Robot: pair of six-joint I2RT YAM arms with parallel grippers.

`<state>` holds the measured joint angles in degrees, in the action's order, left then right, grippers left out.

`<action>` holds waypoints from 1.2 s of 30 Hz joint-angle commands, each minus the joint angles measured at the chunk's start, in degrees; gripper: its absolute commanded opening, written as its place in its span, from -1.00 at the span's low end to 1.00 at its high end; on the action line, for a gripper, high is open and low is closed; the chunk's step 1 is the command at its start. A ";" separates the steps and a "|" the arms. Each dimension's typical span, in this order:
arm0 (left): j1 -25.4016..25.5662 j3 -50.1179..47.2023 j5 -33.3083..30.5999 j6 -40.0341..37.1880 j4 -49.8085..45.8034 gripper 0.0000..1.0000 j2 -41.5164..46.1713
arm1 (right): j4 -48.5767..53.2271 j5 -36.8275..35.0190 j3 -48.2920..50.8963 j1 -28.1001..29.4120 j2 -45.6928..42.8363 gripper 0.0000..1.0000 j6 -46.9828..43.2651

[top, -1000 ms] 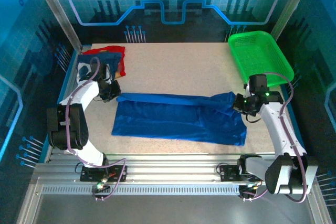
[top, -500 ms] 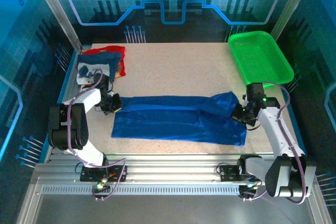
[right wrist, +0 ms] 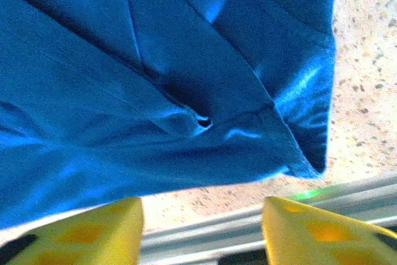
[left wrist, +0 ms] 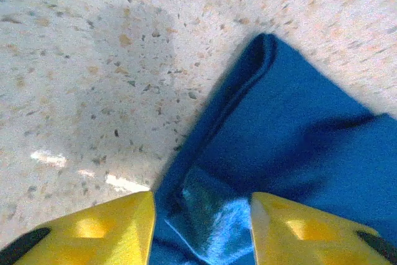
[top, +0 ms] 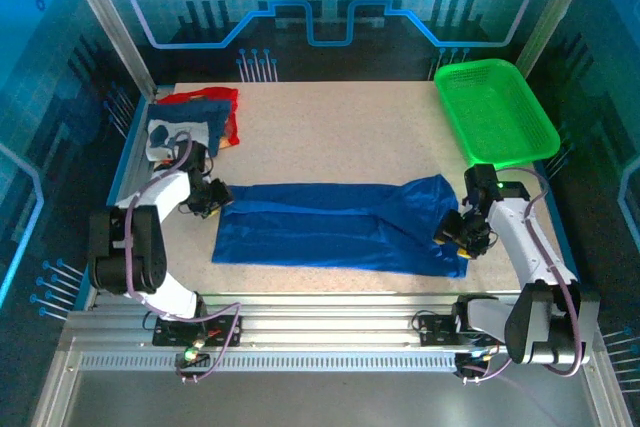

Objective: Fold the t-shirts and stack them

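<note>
A royal blue t-shirt (top: pixel 330 227) lies flat across the middle of the table as a long folded band. My left gripper (top: pixel 213 197) sits low at its left end. In the left wrist view the yellow fingers (left wrist: pixel 93 228) stand apart, with a rumpled corner of the blue cloth (left wrist: pixel 298 128) lying loose between them; the left gripper (left wrist: pixel 201 206) is open. My right gripper (top: pixel 453 232) is at the shirt's right end. It (right wrist: pixel 201 212) is open, with bare table between its fingers and the blue cloth (right wrist: pixel 124 91) just beyond. A red t-shirt (top: pixel 215 107) and a navy and white one (top: pixel 172 135) lie at the back left.
A green mesh basket (top: pixel 497 107) stands at the back right corner. The metal rail (top: pixel 320 312) runs along the table's near edge, close under the right gripper. Bare tabletop (top: pixel 330 137) stretches behind the blue shirt.
Both grippers, shut on the shirt's ends before, have come down and opened, letting the cloth go. The right gripper moved toward the near edge; the shirt now lies flat.
</note>
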<state>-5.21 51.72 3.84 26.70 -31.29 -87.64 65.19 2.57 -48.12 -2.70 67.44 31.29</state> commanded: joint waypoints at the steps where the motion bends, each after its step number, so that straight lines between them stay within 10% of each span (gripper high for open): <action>1: 0.77 -0.43 -1.01 2.25 0.15 0.11 7.56 | 4.51 0.18 -4.12 -0.03 -2.23 0.27 0.29; 6: 6.45 1.48 -2.23 2.89 4.38 0.37 14.16 | -5.46 8.73 -6.38 0.32 -3.18 0.60 -2.67; 15: 18.45 4.61 11.82 5.42 18.83 0.37 2.37 | -16.62 16.06 -14.70 4.61 16.97 0.53 -17.49; 36: 18.57 -9.21 -3.18 23.01 11.16 -0.07 -2.29 | -24.71 14.17 -20.48 11.18 36.61 0.08 -21.81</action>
<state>13.67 45.67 3.18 45.52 -16.43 -91.20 40.84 15.68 -68.31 7.22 103.96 10.70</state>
